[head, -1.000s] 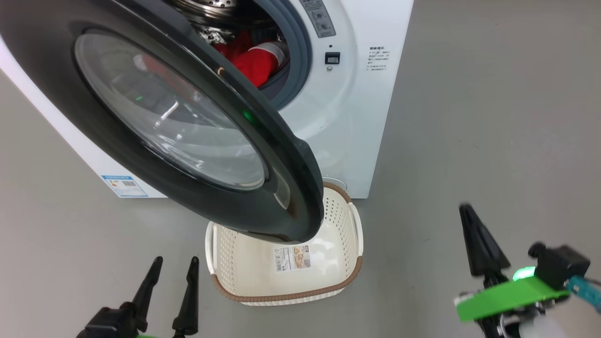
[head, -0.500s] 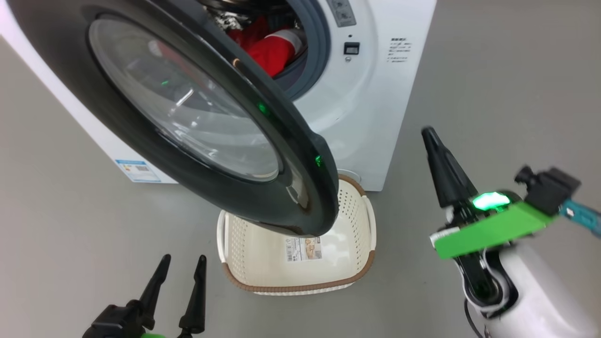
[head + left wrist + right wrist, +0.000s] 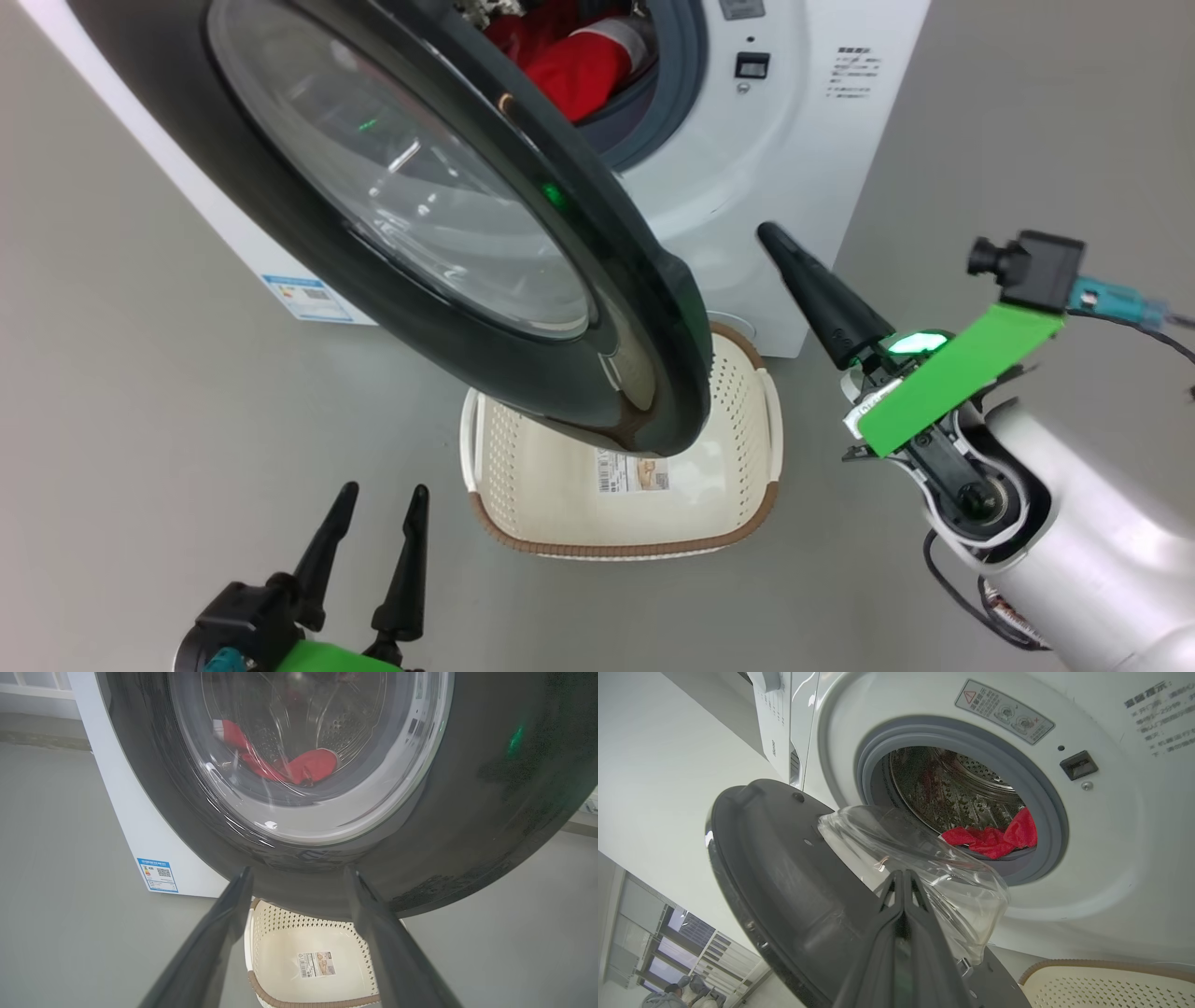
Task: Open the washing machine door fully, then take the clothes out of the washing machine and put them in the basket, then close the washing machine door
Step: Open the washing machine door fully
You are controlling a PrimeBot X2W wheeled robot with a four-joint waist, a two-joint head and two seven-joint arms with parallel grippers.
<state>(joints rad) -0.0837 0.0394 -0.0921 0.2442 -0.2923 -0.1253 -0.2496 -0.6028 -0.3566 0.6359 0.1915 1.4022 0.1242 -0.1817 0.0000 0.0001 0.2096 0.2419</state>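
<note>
The glossy black-rimmed washing machine door (image 3: 401, 177) hangs ajar above the perforated cream basket (image 3: 616, 549); soft red clothes (image 3: 579, 58) lie inside the far white washing machine (image 3: 747, 187). The left gripper (image 3: 385, 490) spreads its fingers wide, the right gripper (image 3: 773, 235) presses them together

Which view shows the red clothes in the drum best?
The right wrist view: the soft red clothes lie plainly in the steel drum. The head view cuts them at its top edge, behind the glossy black round door. The left wrist view shows them through the door glass.
</note>
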